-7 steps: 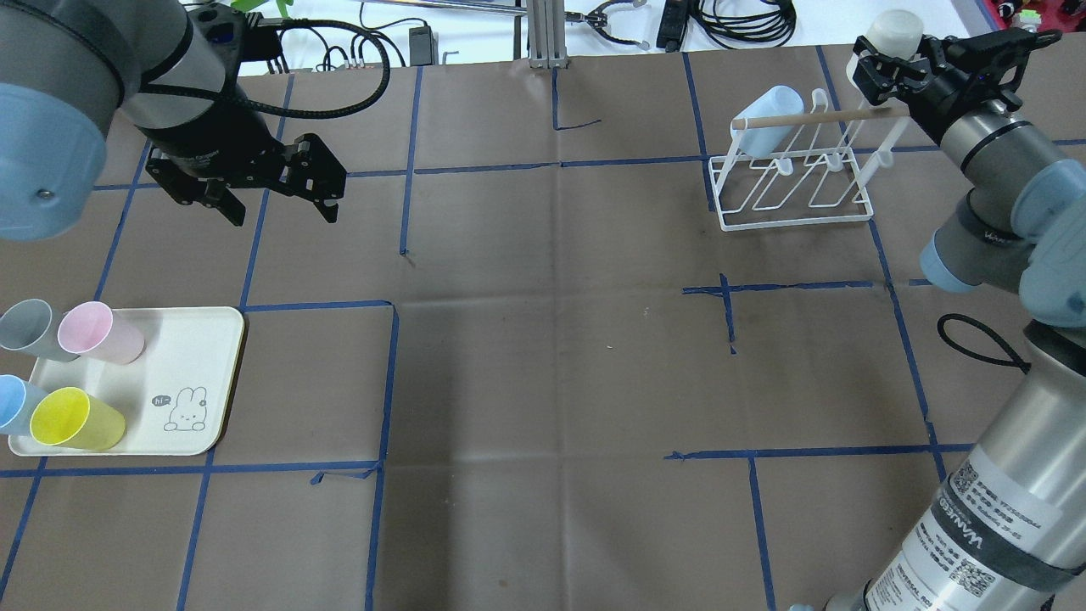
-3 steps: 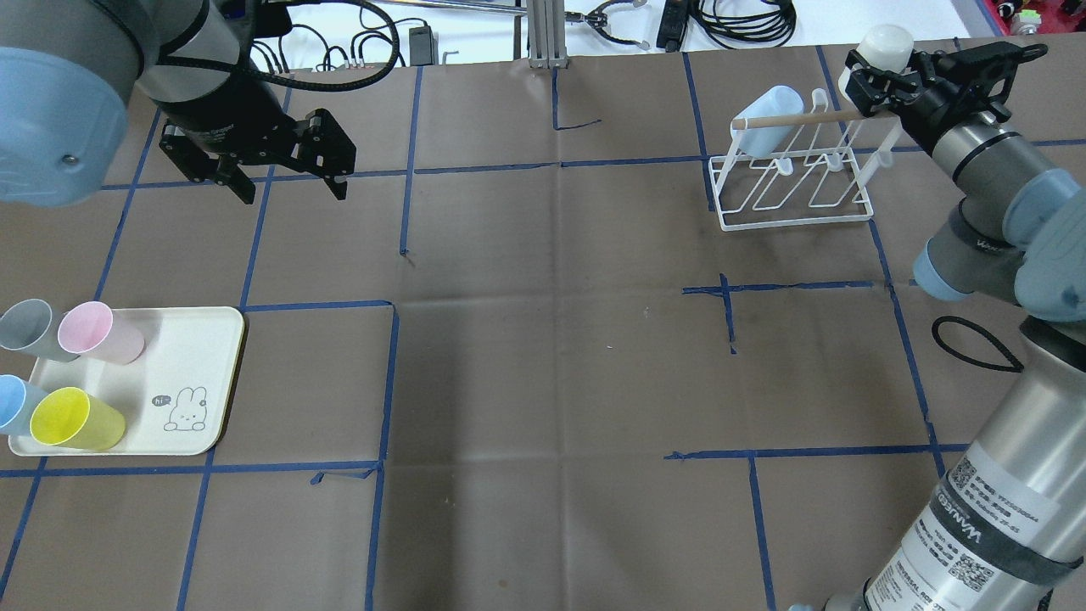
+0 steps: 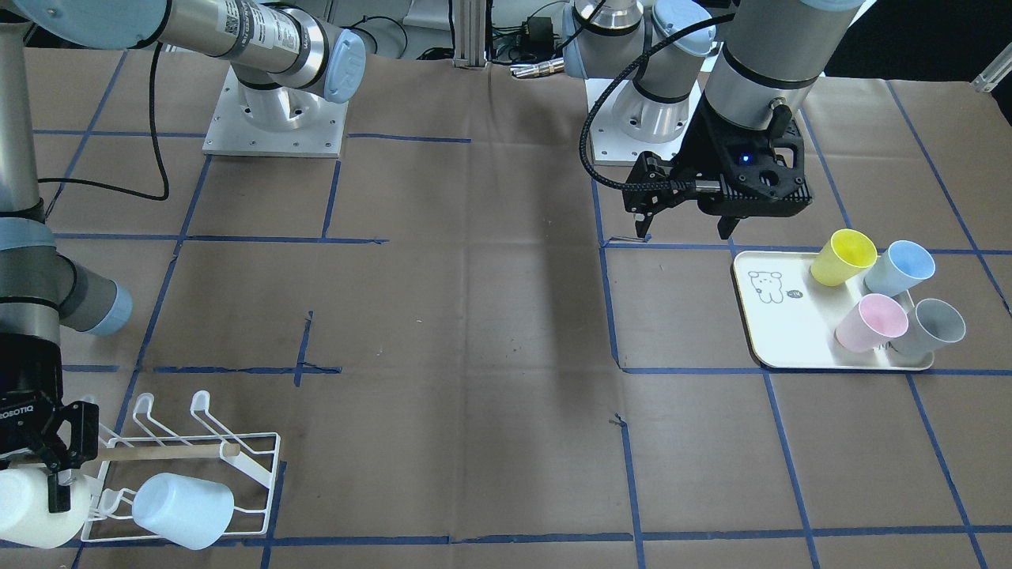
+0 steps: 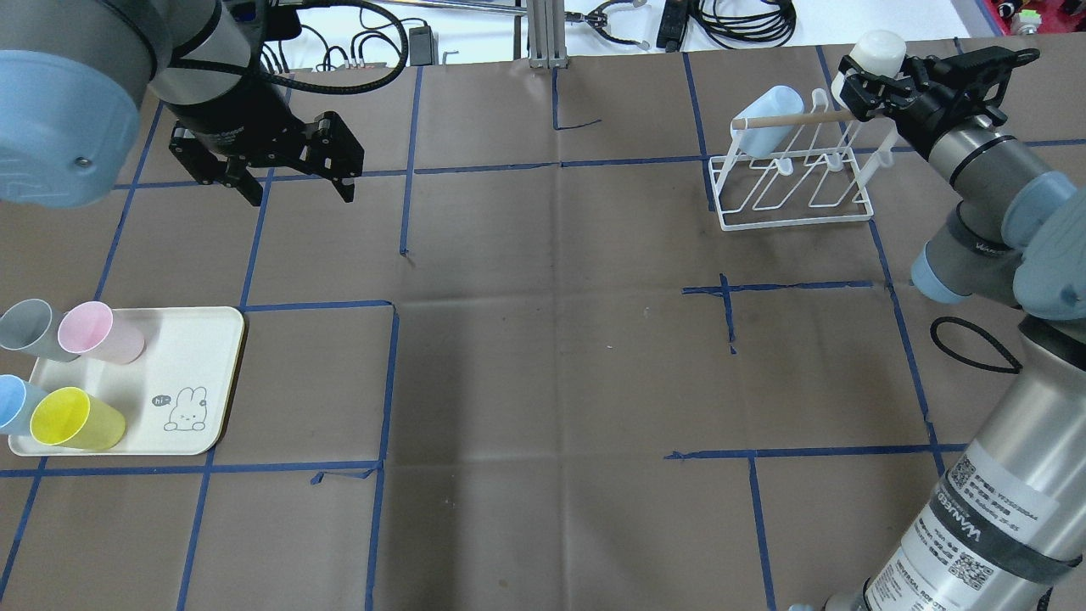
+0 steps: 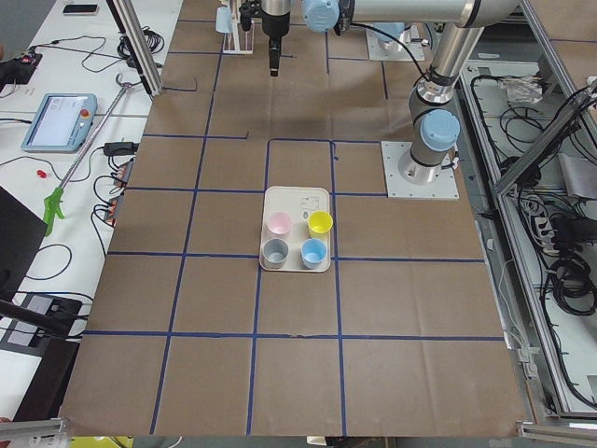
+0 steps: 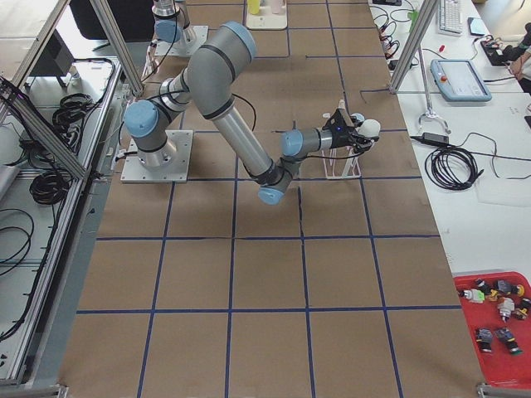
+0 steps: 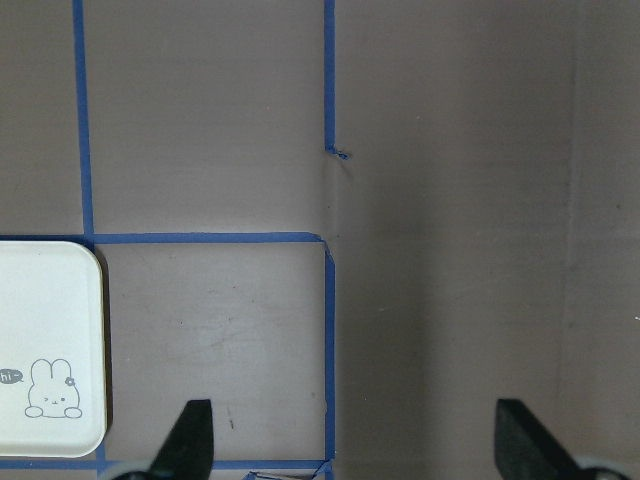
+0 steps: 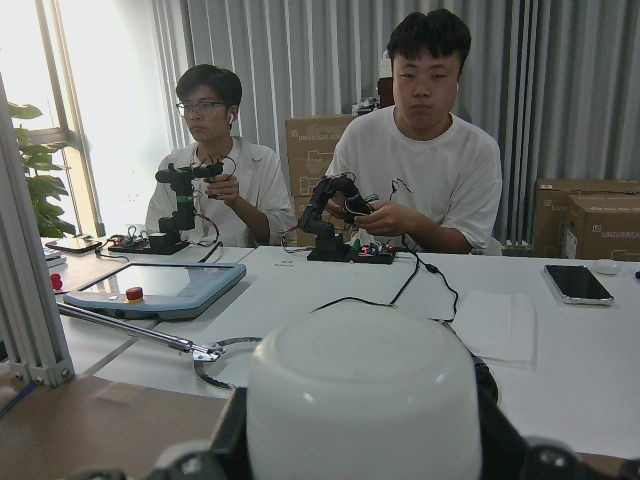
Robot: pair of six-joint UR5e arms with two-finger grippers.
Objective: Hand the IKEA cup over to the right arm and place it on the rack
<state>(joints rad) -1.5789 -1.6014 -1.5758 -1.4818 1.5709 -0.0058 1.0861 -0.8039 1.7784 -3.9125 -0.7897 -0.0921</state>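
White cup [image 4: 878, 49] held tight in right gripper [image 4: 882, 78], beside rack [image 4: 797, 222]. Left gripper [image 4: 301, 191] wide apart, empty. Could bump wooden handle [image 4: 797, 120] and slip

The right arm [image 4: 1001, 509] and left arm [image 4: 127, 25] are silver-grey with pale blue joint caps [image 4: 1048, 212].

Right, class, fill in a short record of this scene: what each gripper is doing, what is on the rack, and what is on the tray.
right gripper: shut on white cup, beside the rack
left gripper: open, empty, above bare table
rack: one pale blue cup hung on it
tray: yellow cup, pink cup, grey cup, blue cup, all mouth up
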